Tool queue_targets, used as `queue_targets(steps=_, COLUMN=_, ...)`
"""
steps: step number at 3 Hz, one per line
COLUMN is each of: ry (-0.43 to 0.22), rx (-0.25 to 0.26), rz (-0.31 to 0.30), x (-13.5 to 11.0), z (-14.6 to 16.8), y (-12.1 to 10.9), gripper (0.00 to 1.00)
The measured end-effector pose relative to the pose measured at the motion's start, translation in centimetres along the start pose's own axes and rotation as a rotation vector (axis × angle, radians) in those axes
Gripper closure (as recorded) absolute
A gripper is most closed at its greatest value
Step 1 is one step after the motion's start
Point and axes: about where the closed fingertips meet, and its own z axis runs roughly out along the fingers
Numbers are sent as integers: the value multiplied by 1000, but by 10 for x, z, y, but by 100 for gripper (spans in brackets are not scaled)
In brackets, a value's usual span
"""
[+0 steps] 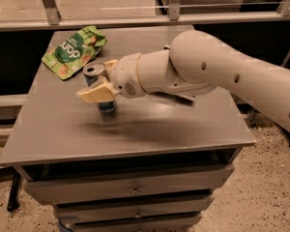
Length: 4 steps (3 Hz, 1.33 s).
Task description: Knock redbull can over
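Note:
The redbull can point(94, 71), blue and silver with a silver top, stands on the grey table point(164, 127) left of centre and seems to lean slightly. My gripper point(94, 79) comes in from the right on the white arm point(208, 71) and is partly open, closing. Its front finger point(93, 92) lies across the can's front and the other finger point(110, 63) is just behind the can, so the can sits between them. The can's middle is hidden by the front finger.
A green snack pouch point(72, 51) lies flat at the table's back left corner. A metal rail with glass panels point(135, 19) runs behind the table. Drawers point(135, 190) are under the tabletop. The floor shows to the right point(270, 178).

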Motion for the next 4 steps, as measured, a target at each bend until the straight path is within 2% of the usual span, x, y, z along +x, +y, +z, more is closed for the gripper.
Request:
queue_targets(steps=1, ry=43, rx=-13, rz=-55, x=-16, z=0, y=-16, gripper=87)
queue_targets(steps=2, ry=164, rx=-79, rz=-171, x=-31, z=9, y=-31, gripper=100)
queue_targets(steps=3, ry=332, rx=-187, rz=-295, x=-21, z=27, y=-25, gripper=100)
queue_targets(steps=4, ry=517, rx=-314, rz=-385, x=11, z=30, y=-8, gripper=100)
